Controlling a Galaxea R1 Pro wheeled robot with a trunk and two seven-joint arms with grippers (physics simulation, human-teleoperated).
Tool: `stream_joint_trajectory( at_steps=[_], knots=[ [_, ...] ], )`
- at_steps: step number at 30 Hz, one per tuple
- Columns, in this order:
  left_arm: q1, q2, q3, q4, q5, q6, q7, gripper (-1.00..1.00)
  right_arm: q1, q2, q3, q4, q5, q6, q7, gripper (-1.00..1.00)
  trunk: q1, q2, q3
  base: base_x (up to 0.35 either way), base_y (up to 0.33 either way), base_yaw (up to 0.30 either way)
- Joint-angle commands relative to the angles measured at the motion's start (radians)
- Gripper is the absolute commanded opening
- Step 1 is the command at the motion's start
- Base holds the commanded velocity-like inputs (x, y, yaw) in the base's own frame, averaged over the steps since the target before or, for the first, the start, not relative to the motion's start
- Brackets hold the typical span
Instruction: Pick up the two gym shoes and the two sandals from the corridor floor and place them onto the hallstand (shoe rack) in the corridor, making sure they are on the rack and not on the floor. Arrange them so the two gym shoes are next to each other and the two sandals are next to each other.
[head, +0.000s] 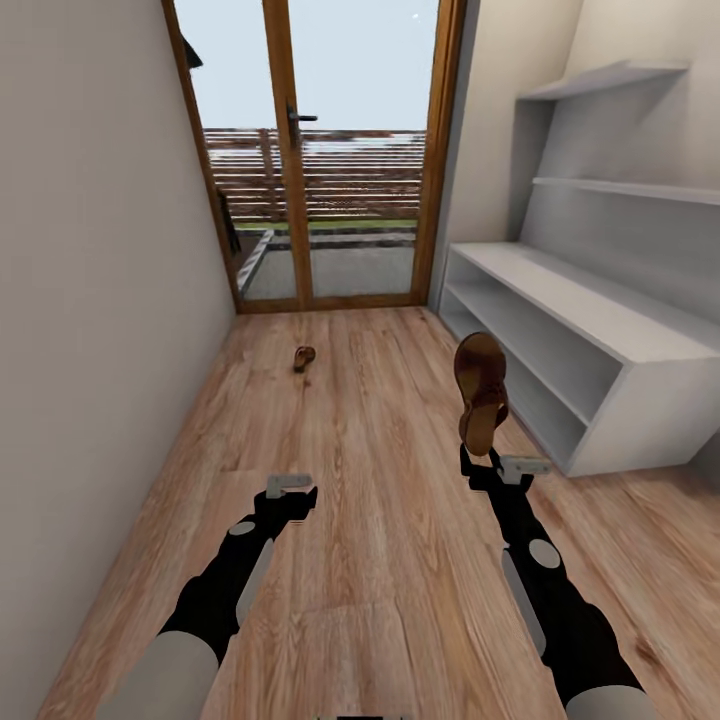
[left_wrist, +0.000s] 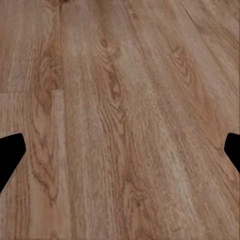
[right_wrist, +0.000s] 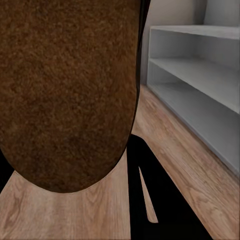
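Right hand (head: 478, 462) clamps one sandal (head: 481, 390) by its end, upright; a shallow grip may let it pivot or drop before reaching the hallstand (head: 600, 350). Left hand (head: 292, 492) open, empty.

One dark brown sandal (head: 481, 392) is held upright above the corridor floor (head: 380, 560), clear of the planks, its brown underside (right_wrist: 67, 90) seen close in the right wrist view. The second sandal (head: 304, 357) lies on the light wood-grain floor near the glass door, well apart from the first. The pale grey hallstand (head: 600, 330) stands along the right wall, its bench top and open shelves bare.
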Motion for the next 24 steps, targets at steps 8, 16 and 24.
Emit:
stream_joint_trajectory(
  at_steps=[8, 16, 24],
  knots=[
    [0.000, 0.002, 0.000, -0.002, 0.001, 0.006, 0.000, 1.00, 0.000, 0.000, 0.002, 0.002, -0.008, -0.002, -0.004, -1.00, 0.000, 0.000, -0.001, 0.349, 0.000, 0.000],
    [0.000, 0.002, 0.001, -0.007, 0.000, -0.001, -0.002, 1.00, 0.000, 0.000, 0.001, 0.000, -0.008, -0.002, -0.004, -1.00, 0.000, 0.000, -0.001, 0.349, 0.000, 0.000],
    [0.009, 0.004, 0.003, -0.070, 0.000, -0.230, -0.007, 1.00, 0.000, 0.000, 0.001, -0.001, -0.008, -0.002, -0.004, -1.00, 0.000, 0.000, -0.001, 0.347, 0.000, 0.000]
  ],
)
